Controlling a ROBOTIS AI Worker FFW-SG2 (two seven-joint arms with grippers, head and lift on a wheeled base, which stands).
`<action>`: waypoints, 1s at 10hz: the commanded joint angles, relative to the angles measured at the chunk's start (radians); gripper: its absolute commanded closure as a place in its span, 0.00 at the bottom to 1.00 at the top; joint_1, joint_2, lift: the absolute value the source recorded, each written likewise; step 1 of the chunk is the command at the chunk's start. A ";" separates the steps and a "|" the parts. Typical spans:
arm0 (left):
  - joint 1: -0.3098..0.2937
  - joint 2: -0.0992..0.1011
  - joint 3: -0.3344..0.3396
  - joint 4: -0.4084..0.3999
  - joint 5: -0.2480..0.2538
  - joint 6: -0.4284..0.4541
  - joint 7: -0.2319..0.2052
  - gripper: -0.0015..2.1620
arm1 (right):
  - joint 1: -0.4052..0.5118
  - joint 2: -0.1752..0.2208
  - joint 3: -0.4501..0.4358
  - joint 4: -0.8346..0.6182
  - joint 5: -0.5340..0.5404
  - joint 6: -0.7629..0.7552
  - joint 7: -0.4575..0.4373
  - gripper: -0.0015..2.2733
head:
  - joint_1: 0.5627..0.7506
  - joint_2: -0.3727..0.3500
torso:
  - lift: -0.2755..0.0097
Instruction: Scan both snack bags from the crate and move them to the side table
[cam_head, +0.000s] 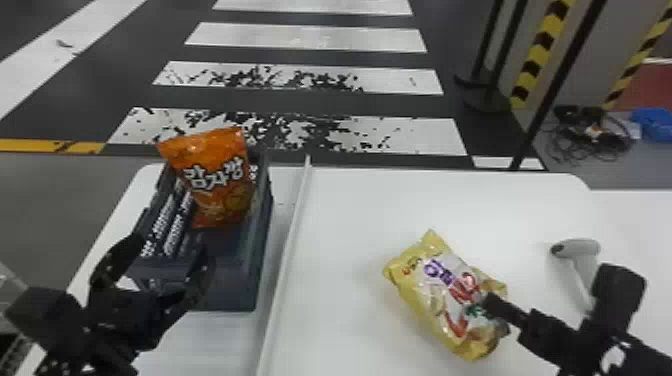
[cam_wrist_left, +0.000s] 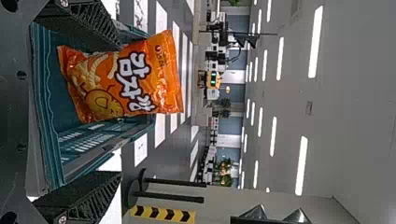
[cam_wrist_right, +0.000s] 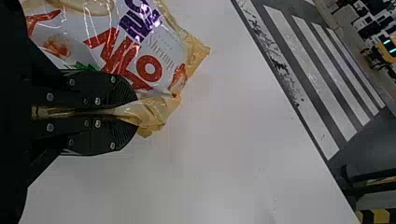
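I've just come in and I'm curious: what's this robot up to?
Its right gripper is pinching a yellow snack bag by the edge, over the white table. The orange snack bag is in the crate, with the left gripper open near it. A scanner sits on the table.

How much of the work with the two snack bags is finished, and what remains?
Done: the yellow bag is out of the crate; I cannot tell whether it was scanned.

In hand: the right end effector grips its edge.

Left: the orange bag stands in the crate, near the open left end effector, so its scan and move probably remain, and the yellow bag's release.
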 joint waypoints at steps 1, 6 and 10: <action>0.000 0.000 0.000 0.000 0.005 0.000 0.000 0.03 | -0.013 0.001 -0.017 -0.051 0.000 -0.009 -0.018 0.99 | 0.70 0.47 | 0.62; -0.001 0.003 0.000 0.000 0.009 0.000 0.000 0.03 | 0.020 -0.018 0.322 -0.176 0.649 -0.319 -0.240 0.99 | 0.70 0.39 | 0.62; -0.003 0.006 0.000 0.000 0.015 0.000 0.000 0.03 | 0.014 -0.078 0.638 -0.050 1.266 -0.365 -0.440 0.99 | 0.70 0.46 | 0.62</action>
